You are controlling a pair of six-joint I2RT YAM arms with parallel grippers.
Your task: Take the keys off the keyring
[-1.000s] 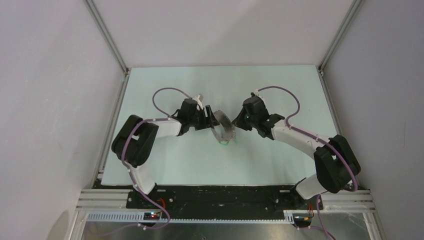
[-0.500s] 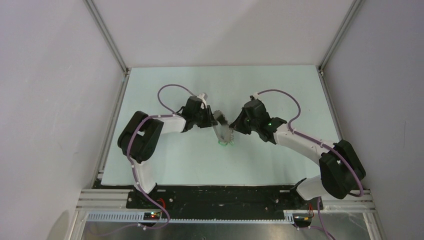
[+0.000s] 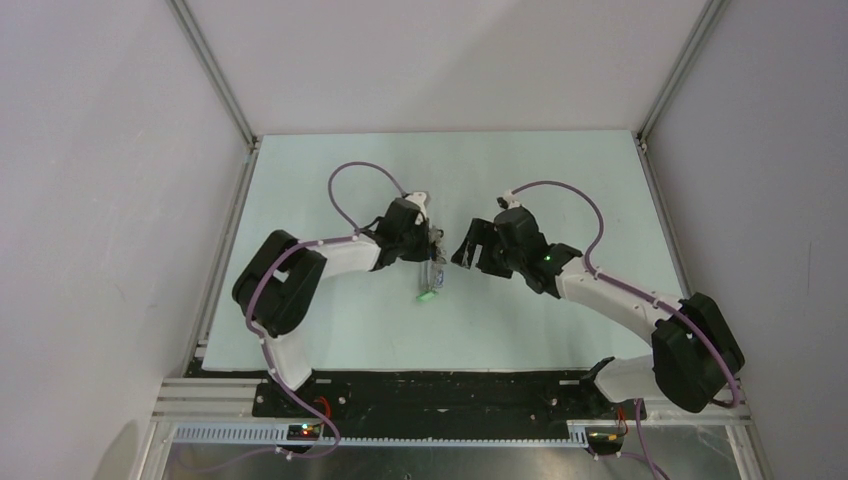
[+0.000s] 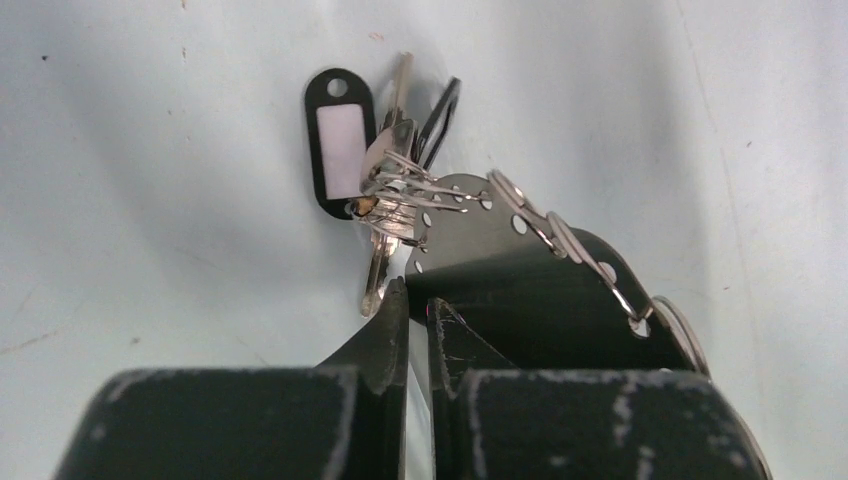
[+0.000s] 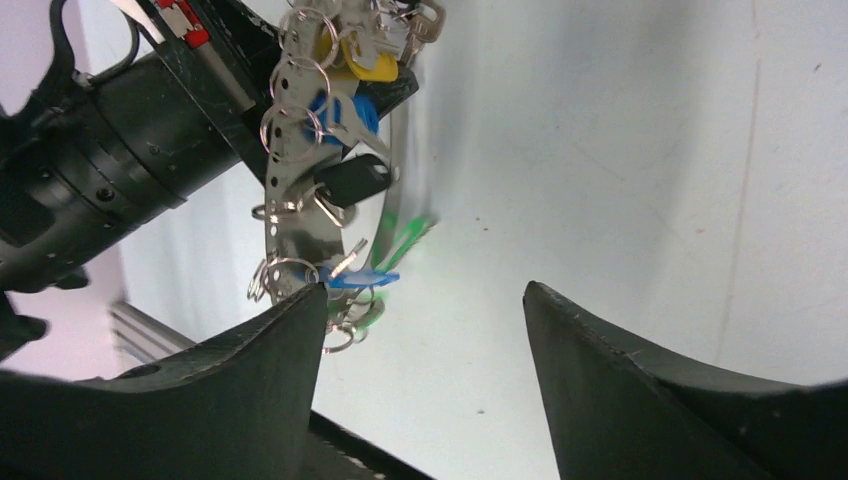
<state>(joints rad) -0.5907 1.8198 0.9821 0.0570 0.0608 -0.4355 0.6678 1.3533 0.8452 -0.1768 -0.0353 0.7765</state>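
honestly the left claw (image 4: 417, 300) is pinched shut on the keyring (image 5: 285, 235) by its edge, right claw (image 5: 425, 300) gaping empty, so the dangling keys (image 5: 350, 180) could twist it loose and drop it

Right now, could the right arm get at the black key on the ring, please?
Probably yes: the right gripper is open and facing the black key, with nothing between them. The left gripper holds the ring up, though a blue key hangs close above it.
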